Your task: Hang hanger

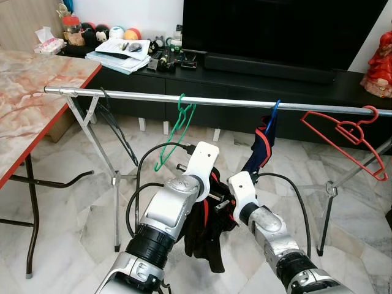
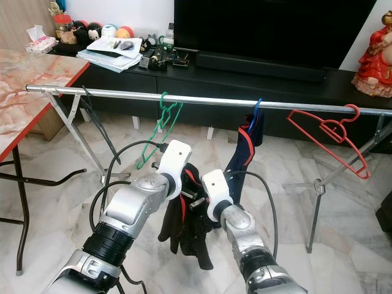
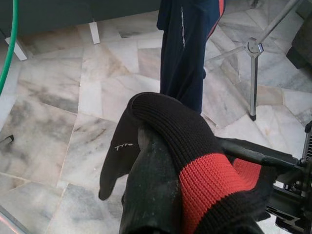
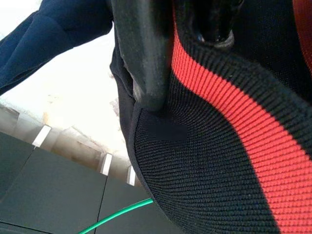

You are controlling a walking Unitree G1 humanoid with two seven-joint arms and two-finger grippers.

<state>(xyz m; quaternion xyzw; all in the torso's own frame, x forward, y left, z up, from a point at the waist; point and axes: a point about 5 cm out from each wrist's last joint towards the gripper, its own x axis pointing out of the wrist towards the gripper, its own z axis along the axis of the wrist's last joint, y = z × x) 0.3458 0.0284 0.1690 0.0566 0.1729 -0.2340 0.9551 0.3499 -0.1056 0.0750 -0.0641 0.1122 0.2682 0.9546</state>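
**Both end effectors at a black-and-red garment below the rail**

Left eye view: a metal rail crosses the scene. From it hang a black hanger at the left, a green hanger near 12 o'clock, a blue hanger carrying a dark navy garment at about 1 o'clock, and a red hanger at 2 o'clock. The two arms meet below the rail, at about 6 o'clock. Between them droops a black-and-red knit garment. A marble-patterned tabletop sits at 9 o'clock.

Right eye view: the same layout; the left end effector and right end effector meet at the knit garment, below the rail.

Left wrist view: one black finger lies under a fold of the knit garment, its red band draped over it. I cannot tell whether the fingers are spread or pinching.

Right wrist view: a black finger presses against the knit cloth; a green strand of the hanger shows behind. The grip cannot be made out.
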